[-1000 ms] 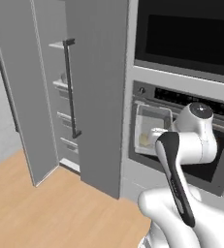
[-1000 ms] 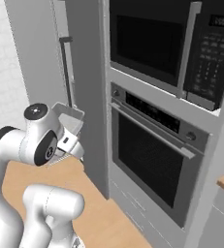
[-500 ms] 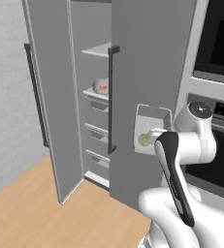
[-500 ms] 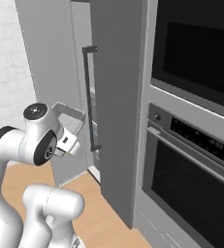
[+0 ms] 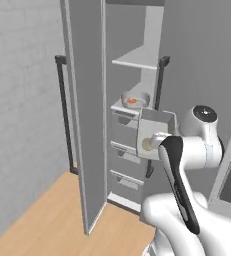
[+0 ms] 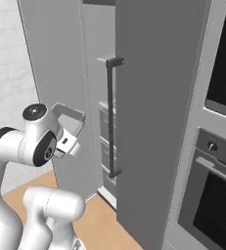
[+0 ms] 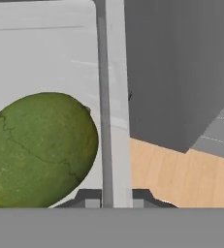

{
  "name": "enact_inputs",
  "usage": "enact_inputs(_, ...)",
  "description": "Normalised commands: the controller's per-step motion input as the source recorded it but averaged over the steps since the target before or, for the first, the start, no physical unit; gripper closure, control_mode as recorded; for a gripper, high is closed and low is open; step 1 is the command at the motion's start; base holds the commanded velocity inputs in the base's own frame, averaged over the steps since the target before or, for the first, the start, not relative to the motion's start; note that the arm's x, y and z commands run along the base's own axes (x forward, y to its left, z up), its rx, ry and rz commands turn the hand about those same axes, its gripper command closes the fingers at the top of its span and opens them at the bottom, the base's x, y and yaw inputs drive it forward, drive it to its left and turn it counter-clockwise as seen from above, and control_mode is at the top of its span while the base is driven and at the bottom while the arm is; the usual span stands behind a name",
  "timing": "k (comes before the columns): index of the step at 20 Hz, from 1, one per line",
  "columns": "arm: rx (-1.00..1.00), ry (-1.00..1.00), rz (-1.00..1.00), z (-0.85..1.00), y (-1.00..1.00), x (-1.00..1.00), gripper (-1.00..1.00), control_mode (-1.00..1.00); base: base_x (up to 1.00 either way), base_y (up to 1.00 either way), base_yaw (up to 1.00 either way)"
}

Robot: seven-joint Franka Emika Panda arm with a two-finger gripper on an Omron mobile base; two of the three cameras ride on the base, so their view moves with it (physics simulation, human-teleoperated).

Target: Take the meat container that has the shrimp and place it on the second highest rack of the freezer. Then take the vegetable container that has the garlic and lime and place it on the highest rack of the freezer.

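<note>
Tall grey freezer [image 5: 87, 125] stands open, with the shallow grey meat container [image 5: 135, 99] and its little orange shrimp [image 5: 132, 101] on the lower pale shelf. The gripper [image 7: 116, 201] is pinching the rim of the pale grey vegetable container [image 5: 154, 134], holding the dark green lime [image 7: 38, 149] and cream garlic bulb [image 5: 147, 144]. No readable writing.

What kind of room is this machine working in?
Most likely a kitchen, and a computer-rendered one: a tall grey freezer stands open, showing shelves and drawers, a built-in oven sits beside it, and the floor is pale wood.
</note>
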Motion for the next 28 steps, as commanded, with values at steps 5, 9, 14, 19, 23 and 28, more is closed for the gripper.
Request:
enact_inputs(5,0.0,0.0,0.0,0.0,0.0,0.0,1.0,1.0,0.7,0.15,-0.24)
enact_inputs(9,0.0,0.0,0.0,0.0,0.0,0.0,1.0,1.0,0.63,0.0,-0.24)
enact_inputs(14,0.0,0.0,0.0,0.0,0.0,0.0,1.0,1.0,0.58,0.32,-0.21)
enact_inputs(19,0.0,0.0,0.0,0.0,0.0,0.0,1.0,1.0,0.57,0.25,-0.23)
enact_inputs(23,0.0,0.0,0.0,0.0,0.0,0.0,1.0,1.0,0.61,0.15,-0.25)
enact_inputs(28,0.0,0.0,0.0,0.0,0.0,0.0,1.0,1.0,0.64,0.11,-0.18)
